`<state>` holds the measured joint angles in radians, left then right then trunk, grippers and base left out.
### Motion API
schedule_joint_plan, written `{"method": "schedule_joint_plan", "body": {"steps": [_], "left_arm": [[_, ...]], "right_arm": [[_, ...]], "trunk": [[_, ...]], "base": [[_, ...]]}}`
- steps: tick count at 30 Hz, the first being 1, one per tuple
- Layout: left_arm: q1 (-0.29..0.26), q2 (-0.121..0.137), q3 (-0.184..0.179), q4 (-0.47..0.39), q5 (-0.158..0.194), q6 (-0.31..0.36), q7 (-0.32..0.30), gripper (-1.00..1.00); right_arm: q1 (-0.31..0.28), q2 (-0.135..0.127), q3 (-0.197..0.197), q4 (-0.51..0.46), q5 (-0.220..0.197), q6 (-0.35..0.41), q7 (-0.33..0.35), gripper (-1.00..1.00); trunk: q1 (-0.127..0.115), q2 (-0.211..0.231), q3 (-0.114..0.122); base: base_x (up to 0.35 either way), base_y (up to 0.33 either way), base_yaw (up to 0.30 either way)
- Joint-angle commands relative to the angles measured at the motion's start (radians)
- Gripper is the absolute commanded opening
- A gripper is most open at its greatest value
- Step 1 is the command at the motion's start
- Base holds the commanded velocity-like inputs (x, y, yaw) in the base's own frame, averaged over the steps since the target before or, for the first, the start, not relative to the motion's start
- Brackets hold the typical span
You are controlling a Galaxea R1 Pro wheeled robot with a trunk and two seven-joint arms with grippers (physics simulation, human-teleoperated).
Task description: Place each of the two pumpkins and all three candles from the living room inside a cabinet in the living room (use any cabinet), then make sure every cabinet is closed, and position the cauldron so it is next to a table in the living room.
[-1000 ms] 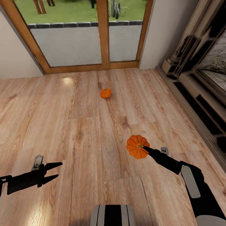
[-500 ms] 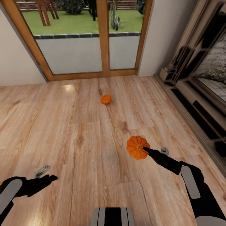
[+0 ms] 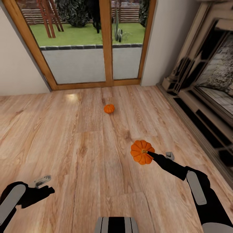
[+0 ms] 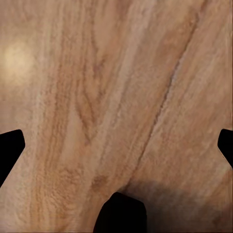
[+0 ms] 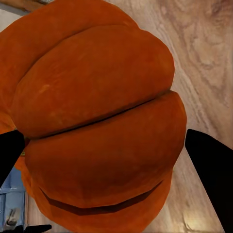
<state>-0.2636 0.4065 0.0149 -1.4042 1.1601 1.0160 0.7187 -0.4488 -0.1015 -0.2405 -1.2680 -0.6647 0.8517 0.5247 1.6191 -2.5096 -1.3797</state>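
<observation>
The light brown wooden plank floor [image 3: 81,145] filled most of the room, with wide glass doors in an orange-brown wooden frame [image 3: 106,42] at the far side and a pale stone fireplace with dark openings [image 3: 207,97] along the right wall. The robot's black right arm reached forward, and its right gripper [image 3: 149,154] was closed tight on a round orange ribbed pumpkin [image 3: 141,151], holding it up over the floor; in the right wrist view this pumpkin [image 5: 97,121] sat big between the two black fingers [image 5: 211,170]. The left gripper [image 3: 48,191] hung low over the floor near the robot's left side, and its fingers [image 4: 9,145] stood wide apart with nothing between them. A second small orange pumpkin [image 3: 109,108] lay on the floor, well apart from the first, closer to the glass doors.
</observation>
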Motion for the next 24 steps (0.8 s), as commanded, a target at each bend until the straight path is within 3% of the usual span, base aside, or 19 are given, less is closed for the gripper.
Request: {"method": "schedule_joint_plan", "body": {"steps": [1, 7, 15, 24], "left_arm": [[-0.002, -0.006, 0.000, -0.003, 0.011, 0.011, 0.010, 1.00], [-0.003, -0.037, -0.023, 0.034, 0.007, 0.019, 0.010, 1.00], [-0.003, -0.047, -0.027, 0.037, 0.004, 0.013, 0.007, 1.00], [-0.003, -0.048, -0.029, 0.047, 0.004, 0.009, 0.004, 1.00]], "right_arm": [[-0.001, 0.000, -0.002, 0.001, 0.002, 0.006, 0.003, -1.00], [-0.001, 0.000, -0.001, 0.002, 0.003, 0.006, 0.002, -1.00], [-0.001, 0.002, 0.000, 0.002, 0.002, 0.005, 0.002, -1.00], [-0.001, 0.002, 0.000, 0.001, 0.001, 0.003, 0.000, -1.00]], "trunk": [[-0.001, 0.000, 0.004], [-0.003, 0.001, 0.032], [-0.003, 0.001, 0.035], [-0.003, 0.001, 0.035]], "base": [[0.000, 0.000, -0.145], [0.000, 0.000, -0.199], [0.017, 0.000, -0.234], [0.302, 0.031, -0.037]]}}
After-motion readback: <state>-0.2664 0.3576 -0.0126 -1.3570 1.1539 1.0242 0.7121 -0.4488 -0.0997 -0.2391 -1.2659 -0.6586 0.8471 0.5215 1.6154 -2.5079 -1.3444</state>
